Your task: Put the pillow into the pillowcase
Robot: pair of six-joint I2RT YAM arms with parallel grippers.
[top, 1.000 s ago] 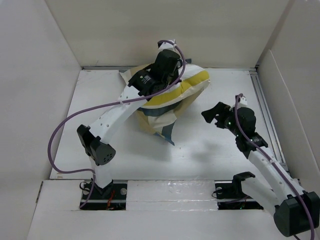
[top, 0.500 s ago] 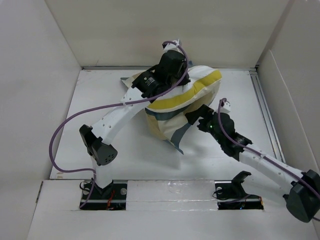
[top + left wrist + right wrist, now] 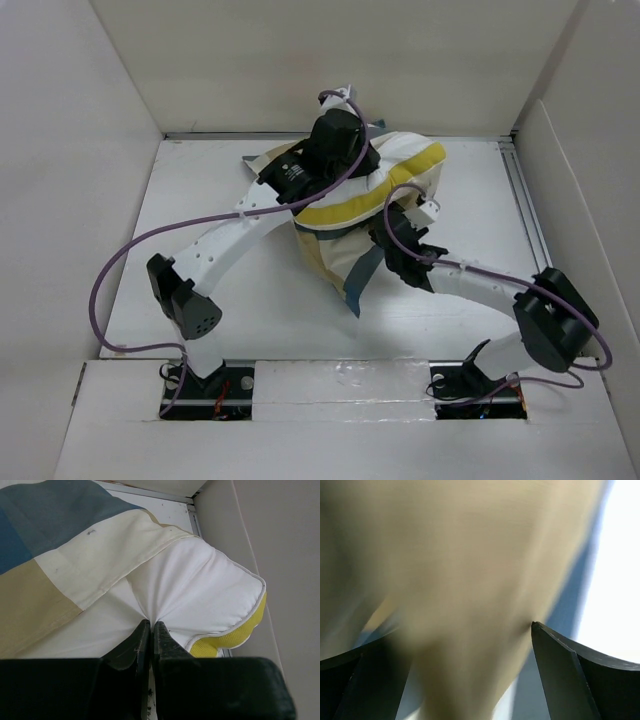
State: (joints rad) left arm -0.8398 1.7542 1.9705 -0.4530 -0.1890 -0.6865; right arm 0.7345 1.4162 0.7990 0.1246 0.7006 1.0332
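At the back middle of the table, the white pillow (image 3: 395, 165) with its yellow edge is held up by my left gripper (image 3: 340, 160). In the left wrist view that gripper (image 3: 150, 624) is shut on a pinch of the pillow's white fabric (image 3: 200, 590). The checked pillowcase (image 3: 60, 545) covers the pillow's left part, and its loose end (image 3: 340, 255) hangs down toward the table. My right gripper (image 3: 392, 252) is pressed up to this hanging end. Its jaws (image 3: 465, 635) stand open, with blurred tan pillowcase cloth (image 3: 470, 555) between them.
White walls enclose the white table (image 3: 200, 200) on three sides. A metal rail (image 3: 522, 200) runs along the right edge. A purple cable (image 3: 130, 250) loops from the left arm over the table's left side.
The right arm has swung left from the open right side up against the hanging pillowcase. The left gripper has shifted the pillow slightly right and still pinches it.
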